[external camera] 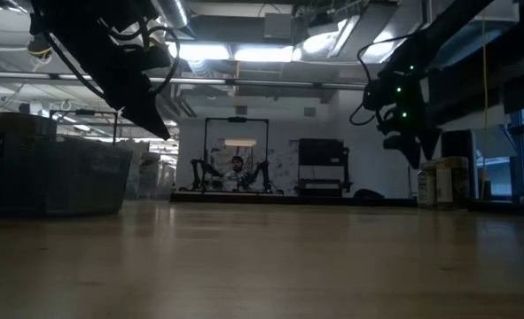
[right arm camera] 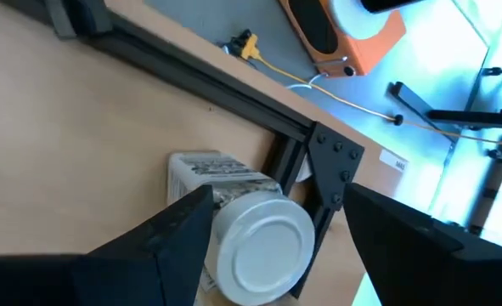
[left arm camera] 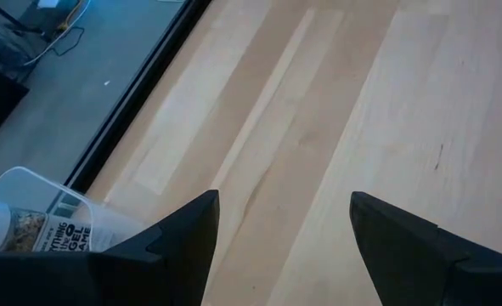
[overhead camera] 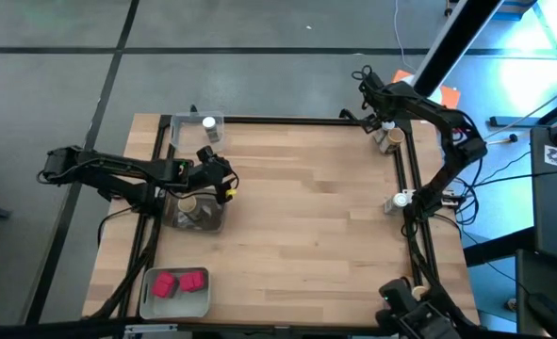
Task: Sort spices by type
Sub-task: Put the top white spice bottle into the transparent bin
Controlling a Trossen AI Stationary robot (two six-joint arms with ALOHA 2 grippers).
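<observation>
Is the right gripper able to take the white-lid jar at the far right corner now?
Probably yes. The right gripper is open and hangs just over the white-lid jar, with a finger on each side and nothing between them.

Left hand [overhead camera: 223, 179] raised over left table half, fingers apart, empty. Right hand [overhead camera: 376, 121] at far right corner, fingers apart.

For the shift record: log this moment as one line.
left gripper: open, empty, above tan-lid jar tray | right gripper: open over white-lid jar, far right corner | red boxes: in near-left tray
</observation>
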